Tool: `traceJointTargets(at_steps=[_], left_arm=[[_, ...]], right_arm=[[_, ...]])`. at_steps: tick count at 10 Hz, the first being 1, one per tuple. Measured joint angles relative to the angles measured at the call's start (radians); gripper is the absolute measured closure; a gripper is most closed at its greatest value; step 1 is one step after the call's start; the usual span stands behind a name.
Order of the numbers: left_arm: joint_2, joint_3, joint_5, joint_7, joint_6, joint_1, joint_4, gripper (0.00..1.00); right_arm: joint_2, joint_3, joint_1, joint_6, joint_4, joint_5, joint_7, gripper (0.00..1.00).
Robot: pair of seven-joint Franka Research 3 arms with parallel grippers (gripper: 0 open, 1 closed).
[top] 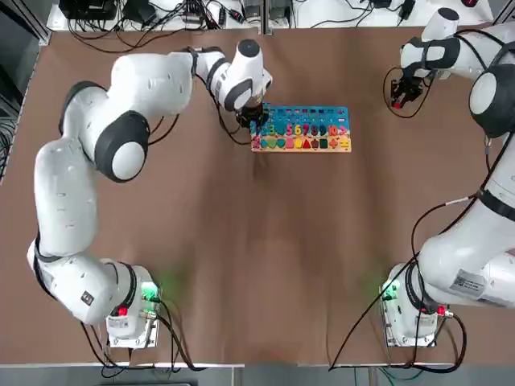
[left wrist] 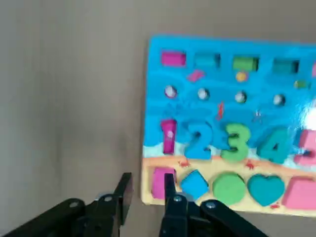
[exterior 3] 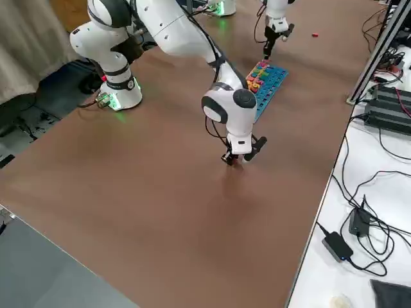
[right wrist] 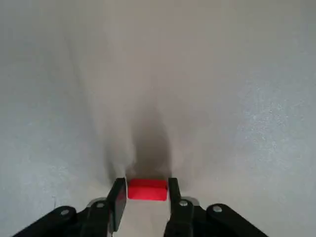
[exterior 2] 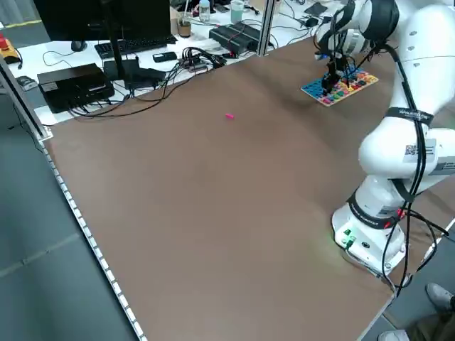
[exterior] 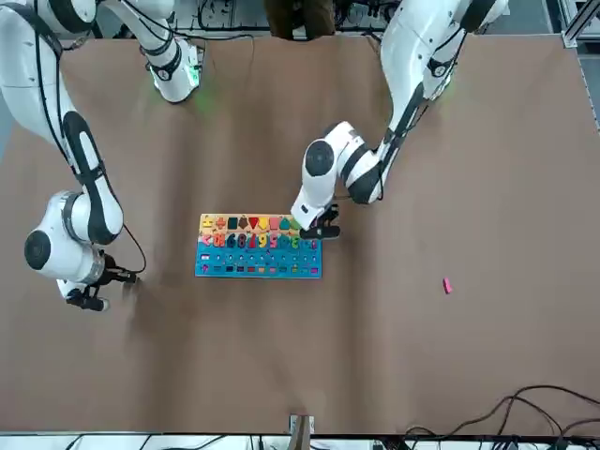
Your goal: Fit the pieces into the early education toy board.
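The early education toy board (top: pixel 304 129) lies at the far middle of the table, blue with numerals above a tan strip of shapes (left wrist: pixel 222 185). My left gripper (top: pixel 252 121) hovers at the board's left end (exterior: pixel 319 228), open, with nothing between its fingers (left wrist: pixel 123 190); a pink piece (left wrist: pixel 159 178) sits in the board's corner slot beside one finger. Far to the right, my right gripper (top: pixel 400 95) is low over the table, shut on a small red piece (right wrist: pixel 146 190). Another pink piece (exterior: pixel 447 286) lies loose on the table, left of the board (exterior 2: pixel 229 116).
Cables, power bricks and black boxes (exterior 2: pixel 71 85) crowd the white bench beyond the table's far edge. The arm bases (top: pixel 133 310) stand at the near edge. Brown tabletop (top: pixel 265 257) stretches between the bases and the board.
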State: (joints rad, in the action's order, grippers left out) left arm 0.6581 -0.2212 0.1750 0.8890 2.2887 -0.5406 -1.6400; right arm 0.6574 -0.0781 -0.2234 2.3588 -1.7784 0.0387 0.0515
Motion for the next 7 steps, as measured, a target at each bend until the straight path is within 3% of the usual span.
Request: traceJointTargets(at_steps=[7], left_arm=[[-0.039,0.005,0.001,-0.304,-0.093,0.332,-0.010,0.66]], right_arm=[[0.000,0.000,0.000,-0.004,0.000,0.000,0.000,0.64]])
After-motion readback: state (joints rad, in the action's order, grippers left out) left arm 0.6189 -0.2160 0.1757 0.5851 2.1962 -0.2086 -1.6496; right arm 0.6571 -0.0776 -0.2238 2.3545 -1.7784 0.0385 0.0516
